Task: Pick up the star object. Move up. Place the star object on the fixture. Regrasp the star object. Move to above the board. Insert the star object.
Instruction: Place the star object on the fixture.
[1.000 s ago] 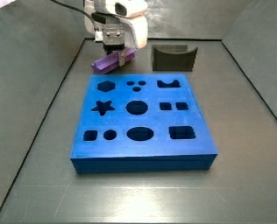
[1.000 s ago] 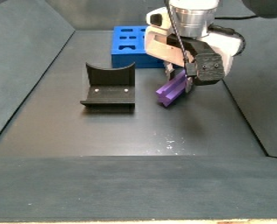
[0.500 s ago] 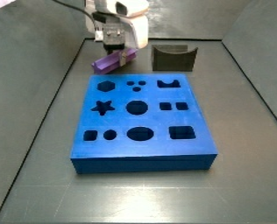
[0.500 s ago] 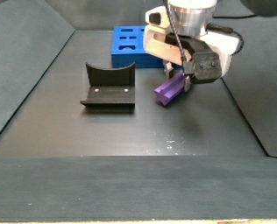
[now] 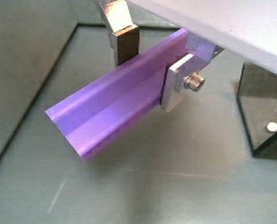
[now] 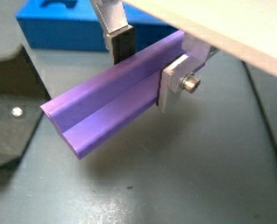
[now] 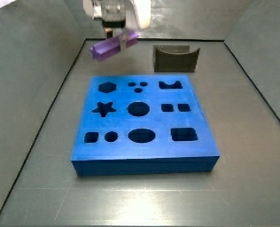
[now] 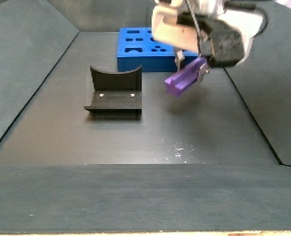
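Observation:
My gripper (image 5: 151,61) is shut on the star object (image 5: 124,103), a light purple ridged bar, and grips it across its width near one end. The bar hangs tilted in the air above the floor, as both side views show (image 7: 114,44) (image 8: 186,76). It also shows in a wrist view (image 6: 115,109) between the silver fingers (image 6: 175,83). The gripper (image 7: 115,34) is behind the far left corner of the blue board (image 7: 145,152). The dark fixture (image 8: 111,92) stands on the floor to the left of the gripper (image 8: 192,63).
The fixture also shows behind the board (image 7: 175,58) and at the edge of both wrist views (image 5: 267,118) (image 6: 12,105). The board's corner shows in a wrist view (image 6: 61,39) and behind the gripper (image 8: 138,46). Dark walls bound the floor on the sides.
The gripper has risen with the star object, which lay on the floor before and now hangs in the air. The board and the fixture have not moved.

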{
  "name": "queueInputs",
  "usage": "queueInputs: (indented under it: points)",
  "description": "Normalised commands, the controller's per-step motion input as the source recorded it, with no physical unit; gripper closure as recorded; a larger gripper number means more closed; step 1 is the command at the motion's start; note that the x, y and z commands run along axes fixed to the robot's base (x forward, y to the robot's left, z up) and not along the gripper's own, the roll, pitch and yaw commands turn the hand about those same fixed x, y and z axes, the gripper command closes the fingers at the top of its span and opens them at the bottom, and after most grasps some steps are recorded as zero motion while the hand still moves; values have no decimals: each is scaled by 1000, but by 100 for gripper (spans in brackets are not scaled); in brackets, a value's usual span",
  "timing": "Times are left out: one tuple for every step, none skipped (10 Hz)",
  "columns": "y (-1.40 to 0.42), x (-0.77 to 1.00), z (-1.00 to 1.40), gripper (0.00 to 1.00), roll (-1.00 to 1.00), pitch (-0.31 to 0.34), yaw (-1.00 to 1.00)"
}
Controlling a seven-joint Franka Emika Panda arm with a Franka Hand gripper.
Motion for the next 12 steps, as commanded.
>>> queueInputs:
  points:
    - [0, 0, 1000, 100, 0, 0, 0]
    - [-4, 3, 1000, 100, -2, 3, -7]
    - [-5, -9, 1000, 100, -5, 21, -7]
    - [-7, -16, 1000, 100, -7, 28, -6]
    - [-7, -18, 1000, 100, -9, 31, -5]
    - [-7, -21, 1000, 100, -10, 35, -5]
    - [-6, -19, 896, 100, -13, 41, -4]
    - [-6, -14, 743, 100, -15, 47, -4]
    - [-6, -8, 640, 100, -17, 52, -3]
    - [-4, 6, 382, 100, -21, 68, -3]
    - [-3, 12, 281, 100, -23, 73, -3]
    - [782, 1000, -230, 100, -5, -34, 1000]
